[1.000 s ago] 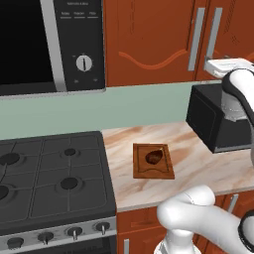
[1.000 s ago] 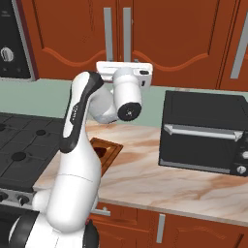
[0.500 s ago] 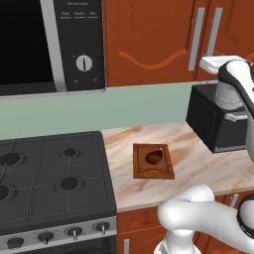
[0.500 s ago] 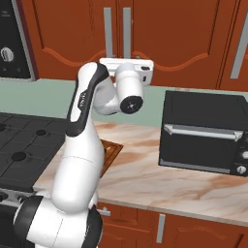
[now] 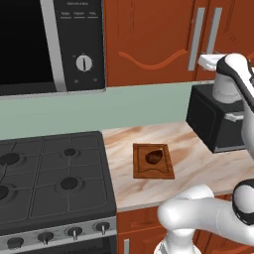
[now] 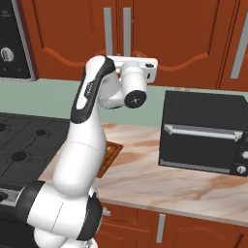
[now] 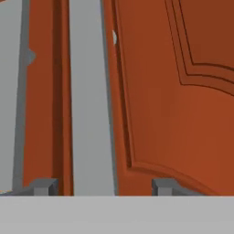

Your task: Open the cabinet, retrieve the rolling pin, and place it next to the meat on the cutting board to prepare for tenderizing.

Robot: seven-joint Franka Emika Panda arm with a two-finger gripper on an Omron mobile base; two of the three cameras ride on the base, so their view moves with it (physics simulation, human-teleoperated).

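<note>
The pincer (image 7: pixel 99 186) has moved in on the cabinet (image 6: pixel 189 29) since a moment ago, and its two tips now straddle the right door's grey bar handle (image 7: pixel 90 100), jaws narrowing but not yet gripping. The door is still shut. Beyond, on the counter (image 5: pixel 198 163), the meat (image 5: pixel 154 157) sits on the cutting board (image 5: pixel 153 171).
</note>
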